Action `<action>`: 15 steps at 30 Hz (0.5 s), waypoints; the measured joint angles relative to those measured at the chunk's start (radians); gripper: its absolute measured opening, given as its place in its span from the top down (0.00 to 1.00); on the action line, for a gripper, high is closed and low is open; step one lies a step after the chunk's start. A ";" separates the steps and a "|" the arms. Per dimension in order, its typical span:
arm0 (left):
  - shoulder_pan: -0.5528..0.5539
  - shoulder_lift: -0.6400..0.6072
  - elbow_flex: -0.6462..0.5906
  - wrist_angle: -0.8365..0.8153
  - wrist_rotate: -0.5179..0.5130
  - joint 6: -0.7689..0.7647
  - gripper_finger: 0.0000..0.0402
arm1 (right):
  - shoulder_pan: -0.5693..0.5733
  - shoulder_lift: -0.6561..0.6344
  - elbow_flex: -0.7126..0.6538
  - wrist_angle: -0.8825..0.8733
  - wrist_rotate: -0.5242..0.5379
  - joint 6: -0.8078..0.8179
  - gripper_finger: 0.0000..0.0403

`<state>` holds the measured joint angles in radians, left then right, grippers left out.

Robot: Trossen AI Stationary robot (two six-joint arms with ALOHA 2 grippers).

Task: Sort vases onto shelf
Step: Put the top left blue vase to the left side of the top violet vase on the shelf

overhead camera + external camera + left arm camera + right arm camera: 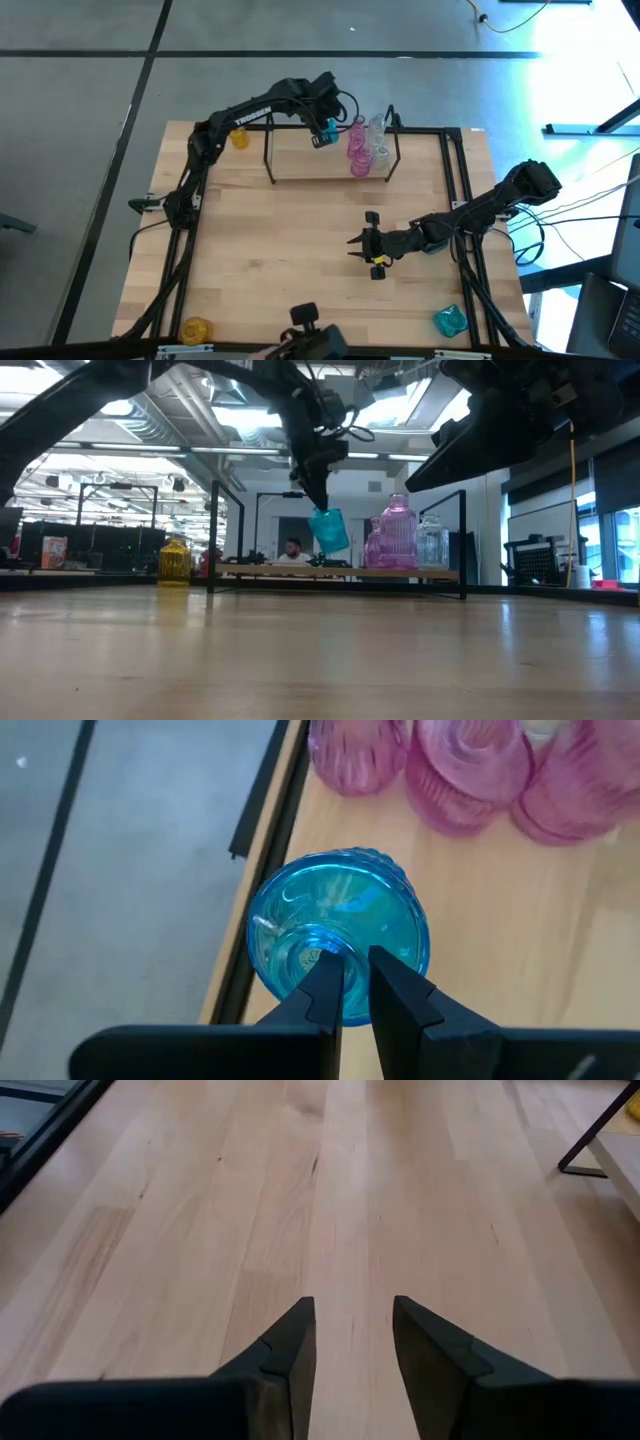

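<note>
My left gripper (322, 134) is over the far side of the shelf (305, 160), shut on a teal-blue vase (340, 935). In the low view this vase (329, 530) hangs above the shelf board (300, 573). Pink vases (357, 150) and clear vases (379, 138) stand on the board's right end. A yellow vase (239, 138) stands at the table's far left, another yellow vase (197, 328) at its near left, and a second teal vase (450, 320) at its near right. My right gripper (354, 247) is open over bare tabletop right of centre and touches nothing. My left gripper pinches the teal-blue vase at its top rim (352, 982) between the two fingers (322, 988), coming from above and pointing down. The vase (329, 530) hangs tilted below the fingers, lifted clear of the shelf board.
Black wire uprights (268, 155) (394, 150) stand at both ends of the shelf. Black rails (462, 200) run along the table's sides. The shelf board left of the pink vases is bare. A person (292, 549) shows in the room beyond the table.
</note>
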<state>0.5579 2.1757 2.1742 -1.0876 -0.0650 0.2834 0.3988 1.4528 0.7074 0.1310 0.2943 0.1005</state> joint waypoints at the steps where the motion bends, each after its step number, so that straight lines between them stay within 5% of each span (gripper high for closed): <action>1: 0.000 0.005 -0.001 0.020 0.001 0.005 0.93 | 0.000 0.000 0.000 0.000 0.000 0.000 0.70; 15: 0.000 0.065 -0.004 0.089 0.019 0.038 0.93 | 0.000 0.000 0.000 -0.005 0.005 -0.001 0.70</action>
<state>0.5583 2.2410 2.1700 -0.9984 -0.0463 0.3215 0.3988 1.4528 0.7074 0.1265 0.2990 0.0992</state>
